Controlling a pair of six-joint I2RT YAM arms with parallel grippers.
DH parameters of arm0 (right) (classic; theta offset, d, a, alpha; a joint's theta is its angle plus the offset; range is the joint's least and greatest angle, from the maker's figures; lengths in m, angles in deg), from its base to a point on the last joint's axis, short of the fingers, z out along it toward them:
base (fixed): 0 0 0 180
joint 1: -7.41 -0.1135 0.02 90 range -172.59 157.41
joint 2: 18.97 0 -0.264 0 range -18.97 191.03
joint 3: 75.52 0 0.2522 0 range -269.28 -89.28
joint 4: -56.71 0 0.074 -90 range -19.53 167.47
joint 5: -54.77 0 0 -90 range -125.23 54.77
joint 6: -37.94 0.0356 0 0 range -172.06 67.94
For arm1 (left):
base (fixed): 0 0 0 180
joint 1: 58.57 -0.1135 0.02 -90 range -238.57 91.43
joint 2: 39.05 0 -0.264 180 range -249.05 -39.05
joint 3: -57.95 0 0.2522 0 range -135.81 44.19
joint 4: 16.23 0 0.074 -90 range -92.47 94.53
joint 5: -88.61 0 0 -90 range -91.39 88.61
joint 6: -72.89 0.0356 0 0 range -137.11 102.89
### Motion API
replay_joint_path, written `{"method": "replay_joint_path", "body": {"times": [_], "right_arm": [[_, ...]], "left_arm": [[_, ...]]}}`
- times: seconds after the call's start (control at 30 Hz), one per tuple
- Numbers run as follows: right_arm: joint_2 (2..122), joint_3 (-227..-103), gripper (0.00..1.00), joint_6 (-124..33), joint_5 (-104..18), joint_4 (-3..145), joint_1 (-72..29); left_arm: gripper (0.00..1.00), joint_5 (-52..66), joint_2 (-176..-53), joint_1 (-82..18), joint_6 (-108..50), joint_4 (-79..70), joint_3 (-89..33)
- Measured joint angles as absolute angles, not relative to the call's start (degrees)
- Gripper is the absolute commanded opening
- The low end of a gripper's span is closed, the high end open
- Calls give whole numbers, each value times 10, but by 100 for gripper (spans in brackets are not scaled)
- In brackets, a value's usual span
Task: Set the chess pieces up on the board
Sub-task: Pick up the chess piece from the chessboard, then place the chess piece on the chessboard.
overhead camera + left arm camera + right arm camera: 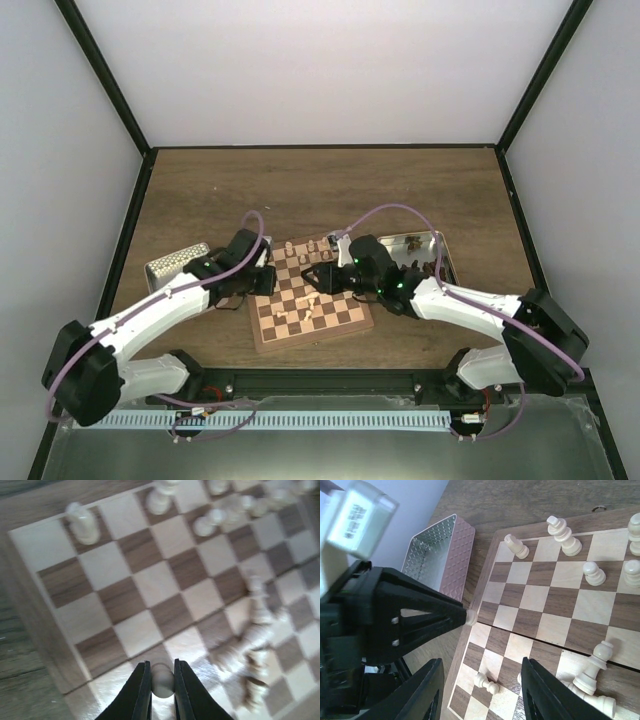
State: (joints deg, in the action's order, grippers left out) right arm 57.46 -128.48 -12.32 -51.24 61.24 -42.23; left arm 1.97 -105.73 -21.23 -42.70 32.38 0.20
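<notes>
Left gripper (161, 670) clamped shut on a pale chess piece (162, 684) at the board's (32, 622) left edge, right gripper (485, 692) jaws apart, holding nothing, above a toppled pale pawn (487, 682), other pieces upright beyond.

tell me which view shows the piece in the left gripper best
Left wrist: the pale piece is close up, pinched in the left gripper. Right wrist shows only its tip past the gripper; from the top it is too small to see.
</notes>
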Motion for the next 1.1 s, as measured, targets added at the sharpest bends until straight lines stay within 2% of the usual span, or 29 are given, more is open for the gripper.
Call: {"method": "replay_joint_path", "body": {"times": [0.23,0.47,0.7,0.9,1.1], "right_arm": [[575,-1281,44,-123,-497,611,-423],[575,-1270,44,-124,-494,615,-423],[575,-1268,45,-126,-494,615,-423],[575,-1268,45,-126,-494,615,-423],[578,-1268,44,-126,-495,615,-423]], "left_arm": [[7,-101,-1129,-213,-470,322,3],[7,-167,-1204,-220,-493,289,-2],[8,-186,-1218,-228,-499,271,-12],[16,-186,-1227,-236,-499,260,-12],[16,-181,-1233,-242,-498,246,-12]]}}
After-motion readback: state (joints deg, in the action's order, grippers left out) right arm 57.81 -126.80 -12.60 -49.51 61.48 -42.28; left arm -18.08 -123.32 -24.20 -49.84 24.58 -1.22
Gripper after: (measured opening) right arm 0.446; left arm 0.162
